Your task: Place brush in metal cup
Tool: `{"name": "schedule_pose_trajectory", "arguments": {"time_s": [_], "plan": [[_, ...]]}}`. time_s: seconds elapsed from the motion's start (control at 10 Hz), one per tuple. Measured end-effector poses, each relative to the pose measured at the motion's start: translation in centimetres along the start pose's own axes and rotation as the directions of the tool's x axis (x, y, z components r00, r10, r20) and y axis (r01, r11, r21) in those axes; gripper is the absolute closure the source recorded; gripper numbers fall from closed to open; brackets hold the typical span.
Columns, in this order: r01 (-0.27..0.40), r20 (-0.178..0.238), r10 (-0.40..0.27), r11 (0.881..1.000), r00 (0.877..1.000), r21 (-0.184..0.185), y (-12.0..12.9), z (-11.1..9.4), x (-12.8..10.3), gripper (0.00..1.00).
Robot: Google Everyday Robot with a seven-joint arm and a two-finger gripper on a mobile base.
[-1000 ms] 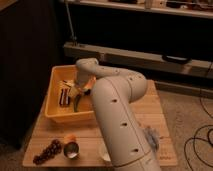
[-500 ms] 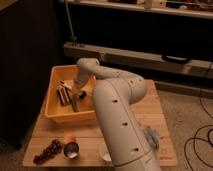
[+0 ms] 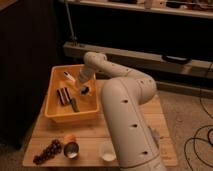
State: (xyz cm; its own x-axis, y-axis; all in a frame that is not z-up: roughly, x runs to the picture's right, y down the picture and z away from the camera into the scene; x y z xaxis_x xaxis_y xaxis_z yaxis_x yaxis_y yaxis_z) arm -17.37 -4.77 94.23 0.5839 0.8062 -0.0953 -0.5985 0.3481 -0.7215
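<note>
camera view: one wooden surface [image 3: 42, 134] carries everything. one yellow bin [image 3: 70, 116] sits toward the surface's 10 o'clock. one white arm [image 3: 125, 110] rises from 4 o'clock, bends over the far edge and comes down into the bin. the pincer [image 3: 83, 90] hangs inside the bin, at about 2 o'clock of the bin's floor. it is together; whether it is clamped on something thin cannot be told.

one brush [image 3: 68, 76] lies in the bin. its pale handle shows near the bin's far wall, at about 10 o'clock from the pincer and just beside it. i cannot tell whether the two touch. the bristle head cannot be made out. also in the bin are one dark striped block [image 3: 64, 94] at 9 o'clock from the pincer, and one dark green oblong piece [image 3: 75, 105] at 7 o'clock from it.

outside the bin, along the near edge of the surface, stands one metal cup [image 3: 71, 150] at about 7 o'clock, upright, well apart from the brush. one small orange piece [image 3: 70, 137] sits just behind the cup, toward the bin. one bunch of dark grapes [image 3: 47, 151] lies at 9 o'clock from the cup. one white cup [image 3: 106, 151] stands at 3 o'clock from it, close to the arm's base.
</note>
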Motion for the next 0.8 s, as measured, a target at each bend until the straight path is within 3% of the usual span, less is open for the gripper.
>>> {"name": "schedule_pose_trajectory", "arguments": {"time_s": [0.3,0.4,0.6,0.8], "plan": [[-0.094,0.124,0.102,0.993,0.987,-0.067,1.0,-6.2,-1.3,1.00],[-0.106,0.148,0.119,0.990,0.982,-0.090,1.6,-7.5,-1.4,1.00],[-0.091,0.208,0.120,0.985,0.971,-0.143,4.5,-10.8,-1.7,1.00],[-0.081,0.258,0.128,0.979,0.958,-0.185,8.0,-13.2,-0.2,1.00]]}}
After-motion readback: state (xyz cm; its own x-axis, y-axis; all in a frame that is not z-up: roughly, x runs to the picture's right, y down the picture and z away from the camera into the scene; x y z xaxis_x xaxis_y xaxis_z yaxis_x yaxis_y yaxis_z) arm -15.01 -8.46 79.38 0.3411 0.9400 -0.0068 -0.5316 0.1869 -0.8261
